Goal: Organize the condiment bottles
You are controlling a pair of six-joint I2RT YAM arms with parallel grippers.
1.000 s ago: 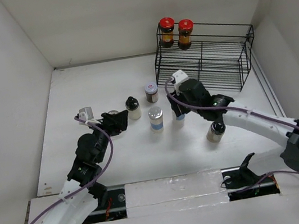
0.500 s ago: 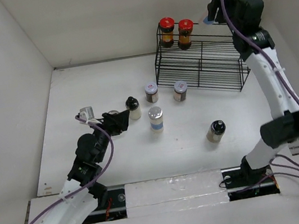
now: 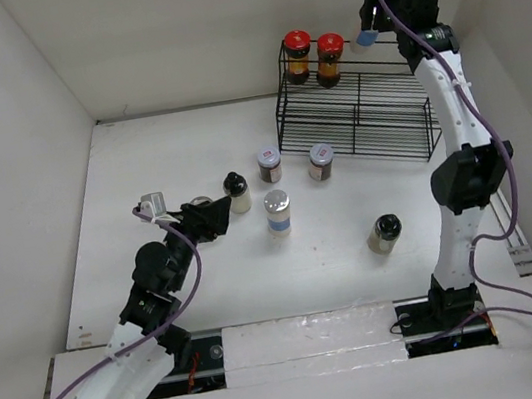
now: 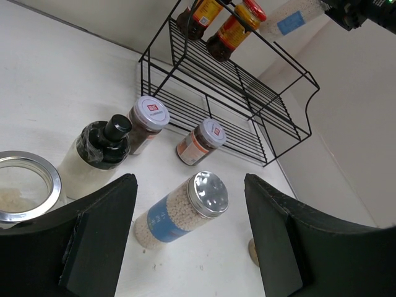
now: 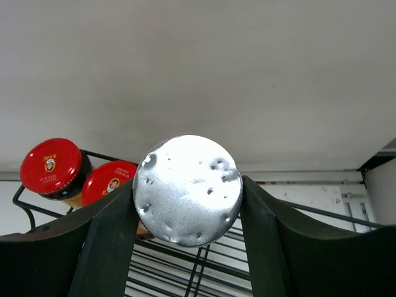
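Up high, right fingers [image 5: 105, 247] clamped on clear silver-lidded blue-labelled jar [image 5: 187, 189] above black wire rack [image 3: 393, 103], near two red-capped bottles [image 3: 299, 55]; left fingers [image 4: 99, 238] wide, empty, well above white surface [image 3: 140, 169] beside cream black-capped bottle [image 4: 99, 154]

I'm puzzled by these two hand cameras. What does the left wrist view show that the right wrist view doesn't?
Only left wrist: jars standing on the table, like the black-capped bottle and a blue-labelled jar. Only right wrist: the dented silver lid, end-on in the right claw. Both: that held jar, plus two red-capped bottles on the black wire rack.
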